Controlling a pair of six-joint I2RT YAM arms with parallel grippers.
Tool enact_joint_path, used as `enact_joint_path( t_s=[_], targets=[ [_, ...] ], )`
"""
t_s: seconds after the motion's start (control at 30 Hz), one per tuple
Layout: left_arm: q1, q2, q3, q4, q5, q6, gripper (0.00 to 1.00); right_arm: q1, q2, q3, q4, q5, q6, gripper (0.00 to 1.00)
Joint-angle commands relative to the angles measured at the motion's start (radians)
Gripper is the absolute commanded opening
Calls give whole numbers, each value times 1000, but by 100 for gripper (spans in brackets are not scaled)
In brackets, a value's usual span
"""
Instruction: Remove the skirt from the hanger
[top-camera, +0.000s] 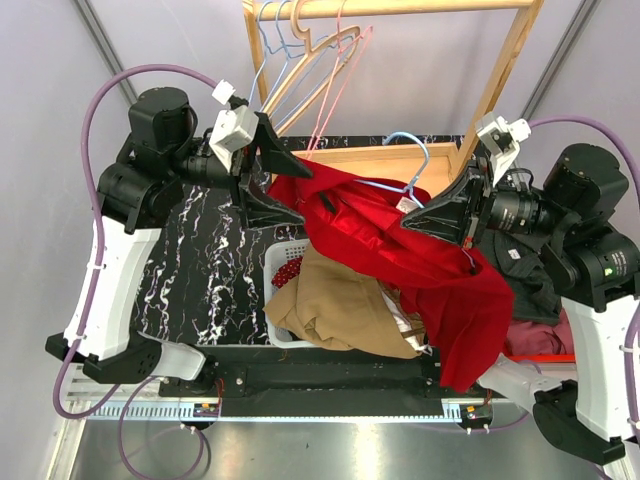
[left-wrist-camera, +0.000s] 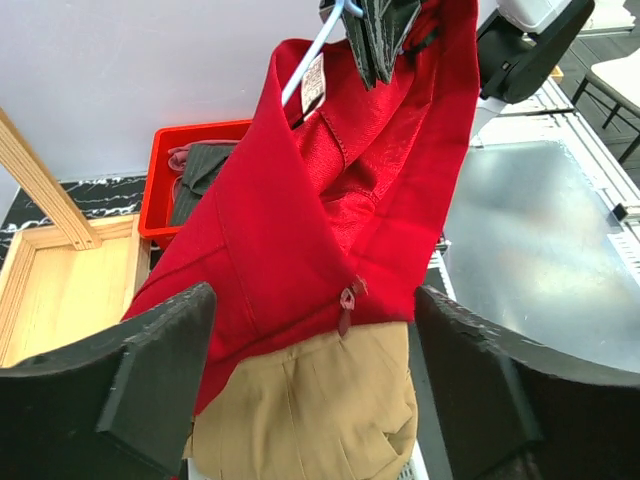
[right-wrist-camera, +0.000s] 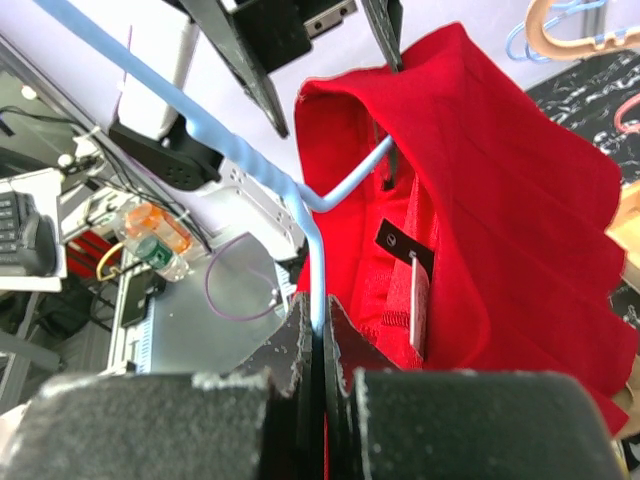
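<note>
The right fingers (right-wrist-camera: 285, 350) are pressed together on the thin wire of a pale blue hanger (right-wrist-camera: 310, 260), so the right gripper (right-wrist-camera: 318, 322) clamps it just below the bend. One arm of the hanger runs in under the folded waistband of the red skirt (left-wrist-camera: 270, 230). A black tag (right-wrist-camera: 405, 245) and a white care label (right-wrist-camera: 420, 312) hang inside that fold.

The left fingers (left-wrist-camera: 140, 390) stand wide apart, blocky and black with a rough matte face. The left gripper (left-wrist-camera: 315, 293) grips nothing. The skirt's edge lies between and just ahead of the fingers, and from the wrist views I cannot tell whether it touches them.

The skirt hangs in the air between the two grippers, slung from the hanger. It is a heavy woven cloth falling in broad soft folds, with a small dark red zipper pull (left-wrist-camera: 347, 300) at its seam. Its lower end droops past the near table edge on the right side.

Directly beneath the skirt is a white perforated basket (top-camera: 280, 265) with a crumpled tan garment (top-camera: 340, 300) piled in it, partly covered by the red cloth. To the right a red plastic bin (left-wrist-camera: 155, 190) holds dark clothes (left-wrist-camera: 195, 170). Behind stands a light wooden rack (top-camera: 500, 90) with several thin coloured hangers (top-camera: 320, 60) on its rail. The tabletop (top-camera: 200, 260) is black with white marbling.
</note>
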Motion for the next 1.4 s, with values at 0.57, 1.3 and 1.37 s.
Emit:
enact_joint_path(
  t_s=[0.57,1.3,1.37],
  targets=[
    [-49,60,63,201,-185,-165,12,5,36,-40,223,-65,72,0],
    [-218,128,225,193,-254,-187,13,363,309,127,135,291,-43,0],
    [-216,115,217,155,-275,-141,13,361,304,206,106,331,-81,0]
  ],
)
